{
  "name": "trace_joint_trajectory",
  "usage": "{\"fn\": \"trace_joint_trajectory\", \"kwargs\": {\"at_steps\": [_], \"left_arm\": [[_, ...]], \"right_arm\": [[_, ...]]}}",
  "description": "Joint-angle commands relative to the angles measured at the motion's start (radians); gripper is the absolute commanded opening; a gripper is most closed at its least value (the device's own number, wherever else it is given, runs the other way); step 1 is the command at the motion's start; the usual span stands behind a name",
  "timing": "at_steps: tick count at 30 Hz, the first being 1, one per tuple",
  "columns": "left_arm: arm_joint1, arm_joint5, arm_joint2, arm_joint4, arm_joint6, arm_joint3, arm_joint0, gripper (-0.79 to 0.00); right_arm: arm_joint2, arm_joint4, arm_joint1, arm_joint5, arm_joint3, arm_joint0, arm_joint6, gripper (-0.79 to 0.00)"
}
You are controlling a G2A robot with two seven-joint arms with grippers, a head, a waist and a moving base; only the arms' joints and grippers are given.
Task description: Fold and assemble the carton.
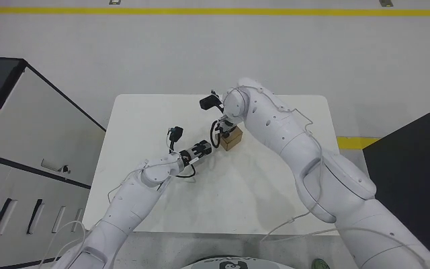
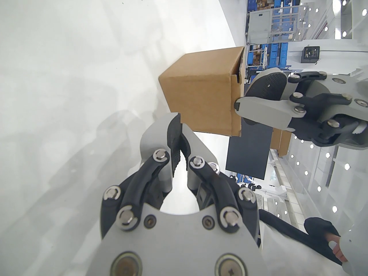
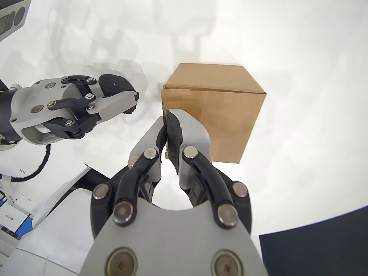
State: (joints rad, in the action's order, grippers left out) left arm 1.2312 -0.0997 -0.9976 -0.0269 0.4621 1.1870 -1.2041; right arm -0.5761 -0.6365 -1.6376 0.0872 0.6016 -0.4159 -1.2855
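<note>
Toward the middle of the table (image 1: 269,195) a small brown carton (image 3: 218,110) is seen standing as a closed cube, its flaps folded shut. Against one of its edges the right gripper (image 3: 170,129) is pressed, fingers drawn together, nothing clearly caught between them. Just beside the carton, not touching it, the left gripper (image 2: 176,142) is held low, likewise closed and holding nothing.

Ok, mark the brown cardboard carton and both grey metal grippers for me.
brown cardboard carton (image 3: 230,122), right wrist view, on its near side face.
left gripper (image 2: 179,124), left wrist view, between its own fingertips.
right gripper (image 3: 166,119), right wrist view, between its own fingertips, at the carton's corner.
</note>
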Motion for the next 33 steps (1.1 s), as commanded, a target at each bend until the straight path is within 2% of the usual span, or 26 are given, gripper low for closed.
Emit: {"fn": "trace_joint_trajectory", "kwargs": {"at_steps": [1, 8, 11, 16, 18, 19, 21, 22, 33], "left_arm": [[0.0, 0.0, 0.0, 0.0, 0.0, 0.0, 0.0, -0.785], [0.0, 0.0, 0.0, 0.0, 0.0, 0.0, 0.0, -0.785], [0.0, 0.0, 0.0, 0.0, 0.0, 0.0, 0.0, -0.785], [0.0, 0.0, 0.0, 0.0, 0.0, 0.0, 0.0, -0.785], [0.0, 0.0, 0.0, 0.0, 0.0, 0.0, 0.0, -0.785], [0.0, 0.0, 0.0, 0.0, 0.0, 0.0, 0.0, -0.785], [0.0, 0.0, 0.0, 0.0, 0.0, 0.0, 0.0, -0.785], [0.0, 0.0, 0.0, 0.0, 0.0, 0.0, 0.0, -0.785], [0.0, 0.0, 0.0, 0.0, 0.0, 0.0, 0.0, -0.785]], "right_arm": [[-0.001, 0.0, -0.001, 0.002, -0.004, -0.001, 0.0, -0.785], [-0.017, 0.015, -0.001, 0.017, -0.021, 0.001, 0.002, -0.785], [-0.037, 0.037, 0.004, 0.036, -0.023, 0.007, 0.006, -0.557], [-0.078, 0.073, 0.019, 0.058, -0.022, 0.01, 0.015, -0.465], [-0.098, 0.084, 0.029, 0.063, -0.023, 0.012, 0.02, -0.474], [-0.111, 0.094, 0.034, 0.062, -0.024, 0.012, 0.026, -0.536], [-0.13, 0.101, 0.044, 0.056, -0.032, 0.011, 0.029, -0.745], [-0.134, 0.099, 0.048, 0.051, -0.033, 0.009, 0.029, -0.785], [-0.119, 0.066, 0.05, 0.021, -0.002, -0.027, 0.009, -0.785]]}}
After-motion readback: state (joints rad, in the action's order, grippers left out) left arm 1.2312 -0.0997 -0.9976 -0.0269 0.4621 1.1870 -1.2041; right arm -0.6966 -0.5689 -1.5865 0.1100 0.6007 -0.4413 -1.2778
